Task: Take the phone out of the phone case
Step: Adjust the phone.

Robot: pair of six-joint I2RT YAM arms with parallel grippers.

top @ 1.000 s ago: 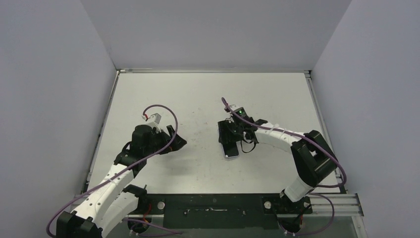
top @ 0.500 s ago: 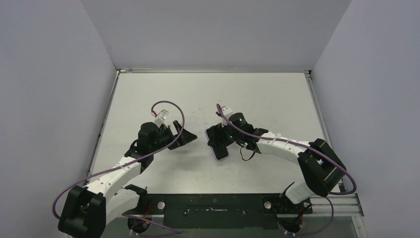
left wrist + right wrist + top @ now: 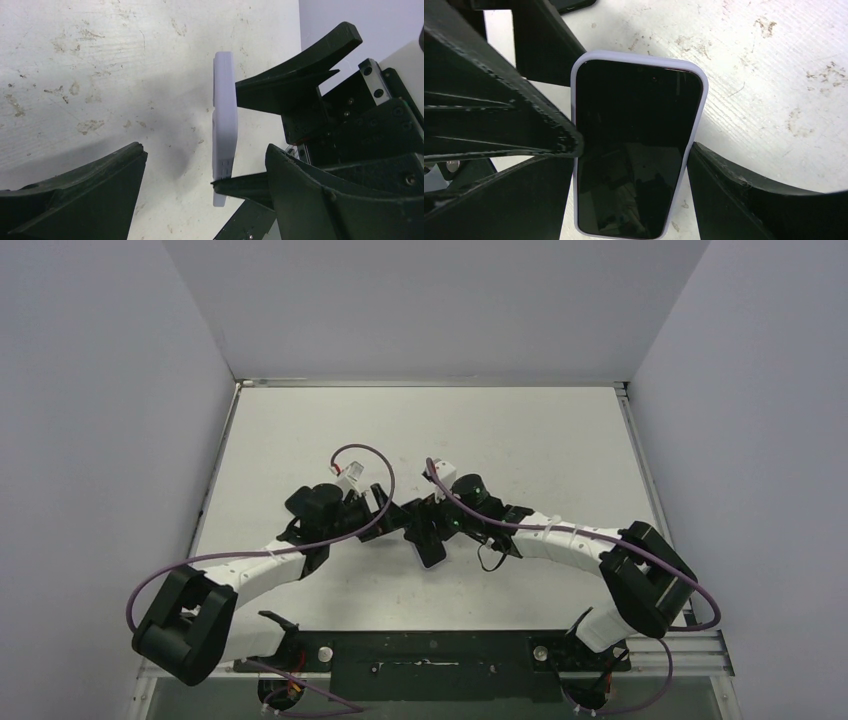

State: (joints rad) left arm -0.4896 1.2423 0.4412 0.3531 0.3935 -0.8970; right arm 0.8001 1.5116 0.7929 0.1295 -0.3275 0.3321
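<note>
— What's your right pincer [image 3: 633,148] holding?
— It pinches the phone [image 3: 639,115] across its long edges, above the table [image 3: 774,75], the lilac phone case [image 3: 223,100] still on. Your left pincer [image 3: 206,152] stands spread around the phone, touching nothing.
— Where should you take hold?
— On the case rim (soft, likely to flex and peel). The phone itself looks stiff, glassy, probably slippery, so keep it squeezed.
</note>
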